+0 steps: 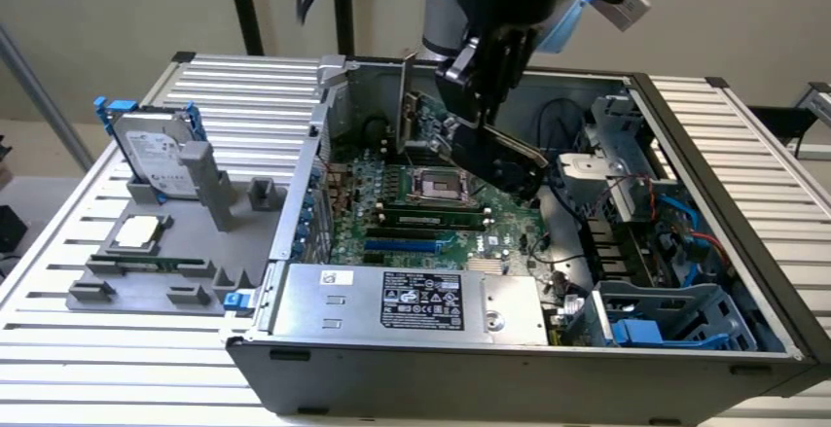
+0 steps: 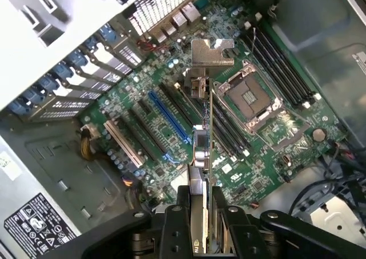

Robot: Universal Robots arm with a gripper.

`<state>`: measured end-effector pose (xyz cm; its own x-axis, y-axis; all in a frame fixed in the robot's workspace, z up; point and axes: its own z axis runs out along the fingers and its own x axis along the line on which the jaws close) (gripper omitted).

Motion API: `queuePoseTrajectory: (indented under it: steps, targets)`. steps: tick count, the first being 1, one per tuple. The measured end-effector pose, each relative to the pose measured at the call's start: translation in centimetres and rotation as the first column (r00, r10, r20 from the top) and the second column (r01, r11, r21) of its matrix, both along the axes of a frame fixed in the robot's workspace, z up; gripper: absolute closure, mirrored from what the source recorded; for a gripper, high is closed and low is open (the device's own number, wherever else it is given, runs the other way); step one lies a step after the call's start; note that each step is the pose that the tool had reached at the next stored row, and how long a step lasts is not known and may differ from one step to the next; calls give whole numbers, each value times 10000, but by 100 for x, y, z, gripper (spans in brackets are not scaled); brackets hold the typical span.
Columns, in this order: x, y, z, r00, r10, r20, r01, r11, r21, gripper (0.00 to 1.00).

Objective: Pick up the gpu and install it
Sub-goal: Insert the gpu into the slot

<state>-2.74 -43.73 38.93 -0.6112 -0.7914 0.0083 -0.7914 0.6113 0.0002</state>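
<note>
My gripper hangs inside the open computer case, shut on the gpu. The gpu is a black-faced card on a green board, held tilted above the motherboard and clear of it. From the wrist view the gpu appears edge-on between my fingers. Its silver end bracket points toward the case's rear slot covers. Beneath the card run the black expansion slots and a blue slot, beside the empty processor socket.
On the exterior view's left, a grey fixture holds a silver hard drive in a blue frame and a processor chip. The power supply fills the case front. Cables and a blue drive cage crowd the right side.
</note>
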Motion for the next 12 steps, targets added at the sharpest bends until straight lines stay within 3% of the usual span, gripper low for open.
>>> queuePoseTrajectory:
  steps: [6,12]
  targets:
    - [0,0,-42,9941,1086,0,-1086,9941,0,73]
    - [0,0,-97,9763,2162,7,-2162,9763,0,73]
